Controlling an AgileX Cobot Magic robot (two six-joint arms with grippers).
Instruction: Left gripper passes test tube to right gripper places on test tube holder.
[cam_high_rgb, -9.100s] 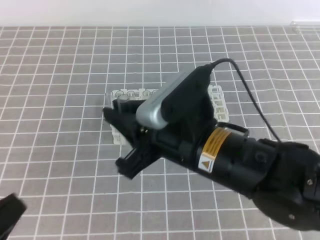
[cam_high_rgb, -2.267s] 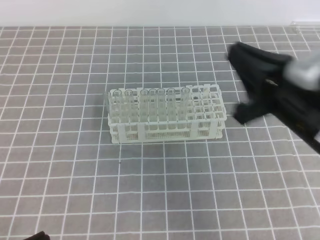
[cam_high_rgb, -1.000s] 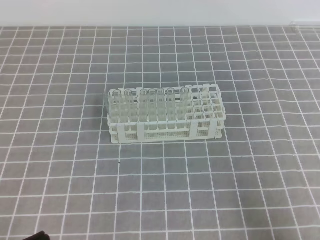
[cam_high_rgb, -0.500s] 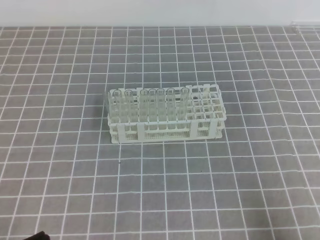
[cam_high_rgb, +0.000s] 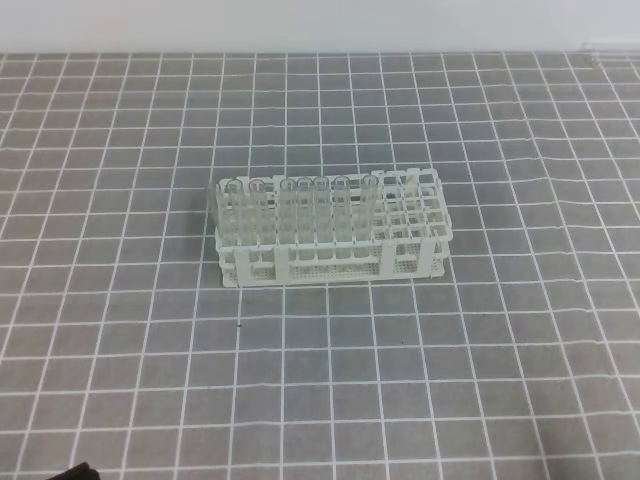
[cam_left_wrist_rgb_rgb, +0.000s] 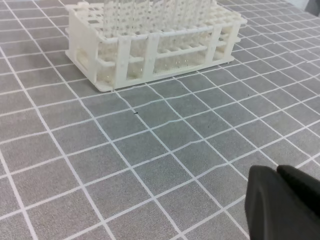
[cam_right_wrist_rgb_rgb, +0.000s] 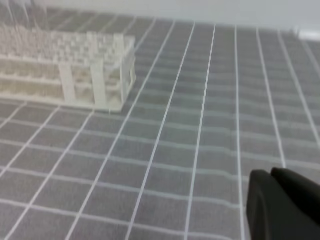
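The white test tube holder (cam_high_rgb: 410, 225) stands mid-table, and several clear test tubes (cam_high_rgb: 300, 205) stand upright in its left and middle holes. Which tube was the one passed I cannot tell. The holder (cam_left_wrist_rgb_rgb: 125, 55) also shows at the top of the left wrist view, with the left gripper (cam_left_wrist_rgb_rgb: 276, 172) low at the bottom right, shut and empty, far from it. In the right wrist view the holder (cam_right_wrist_rgb_rgb: 95, 75) sits at the upper left. The right gripper (cam_right_wrist_rgb_rgb: 271, 176) is at the bottom right, shut, holding nothing.
A grey mat with a white grid (cam_high_rgb: 330, 360) covers the table up to a pale wall at the back. A small clear object (cam_high_rgb: 600, 48) lies at the far right edge. A black tip (cam_high_rgb: 75, 470) shows at the bottom left corner.
The right arm, earlier over the holder's left end, has pulled back to the right and left the exterior view. Over the last second nothing has moved.
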